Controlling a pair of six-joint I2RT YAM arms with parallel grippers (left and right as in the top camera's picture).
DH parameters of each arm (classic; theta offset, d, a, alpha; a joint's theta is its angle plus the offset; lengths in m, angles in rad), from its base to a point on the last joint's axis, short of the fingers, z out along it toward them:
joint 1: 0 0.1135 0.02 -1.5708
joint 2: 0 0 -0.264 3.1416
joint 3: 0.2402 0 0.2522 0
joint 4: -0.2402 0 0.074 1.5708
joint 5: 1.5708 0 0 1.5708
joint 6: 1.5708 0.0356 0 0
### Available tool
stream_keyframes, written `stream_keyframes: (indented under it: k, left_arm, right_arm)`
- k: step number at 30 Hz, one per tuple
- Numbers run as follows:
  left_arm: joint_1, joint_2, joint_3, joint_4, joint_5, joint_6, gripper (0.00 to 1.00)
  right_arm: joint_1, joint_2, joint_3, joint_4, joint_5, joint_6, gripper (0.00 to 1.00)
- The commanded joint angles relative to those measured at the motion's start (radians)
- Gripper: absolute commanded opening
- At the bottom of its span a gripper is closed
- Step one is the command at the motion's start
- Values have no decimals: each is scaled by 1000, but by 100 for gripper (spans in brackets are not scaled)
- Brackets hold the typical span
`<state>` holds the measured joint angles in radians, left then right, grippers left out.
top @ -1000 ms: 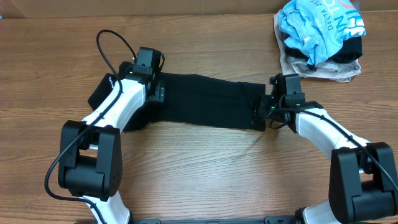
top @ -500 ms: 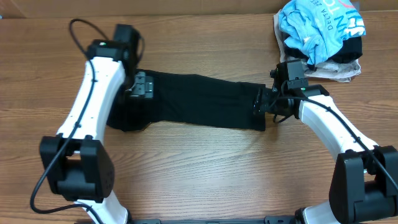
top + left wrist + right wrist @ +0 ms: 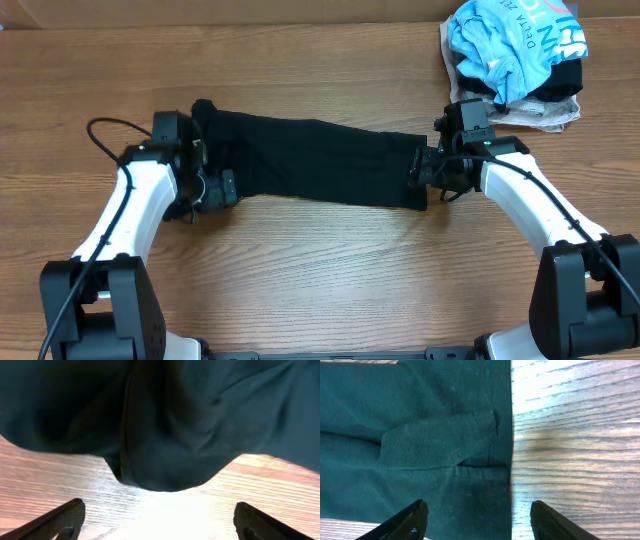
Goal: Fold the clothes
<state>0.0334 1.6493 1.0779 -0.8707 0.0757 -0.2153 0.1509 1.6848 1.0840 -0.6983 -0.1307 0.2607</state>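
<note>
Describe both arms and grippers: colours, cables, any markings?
Left arm and right arm: white shells, black joints and bases. A black cable loops off the left one. Left gripper and right gripper are black with dark tapered fingers. No markings legible.

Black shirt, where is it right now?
In the overhead view the black shirt lies stretched across the middle of the table, between the left gripper and the right gripper.
</note>
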Motion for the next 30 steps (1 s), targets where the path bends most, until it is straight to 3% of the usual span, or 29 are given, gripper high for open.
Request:
stream_keyframes:
  k: [1,3,7,17,19,20,23,30]
  left_arm:
    - [1,-18,-101,102,-49,-84,94]
    - [1,-18,-142,160,-72,-108,91]
    - [1,-17,-203,251,-72,-107,68]
    - [1,-15,-230,371,-87,-106,41]
    - [1,-15,-228,388,-96,-106,21]
    - [1,-15,-221,386,-103,-106,4]
    - [1,-15,-179,338,-102,-106,4]
    - [1,-15,88,-6,-105,-3,4]
  right_arm:
    - [-2,-28,24,0,-5,-7,69]
    - [-2,-28,24,-1,-5,-7,69]
    - [-2,-28,24,0,-5,-6,69]
    - [-2,-28,24,0,-5,-6,69]
    - [-2,-28,24,1,-4,-7,69]
    - [-2,-28,24,1,-4,-7,69]
    - [-2,-28,24,0,-4,-7,69]
    - [-2,-28,24,1,-4,-7,69]
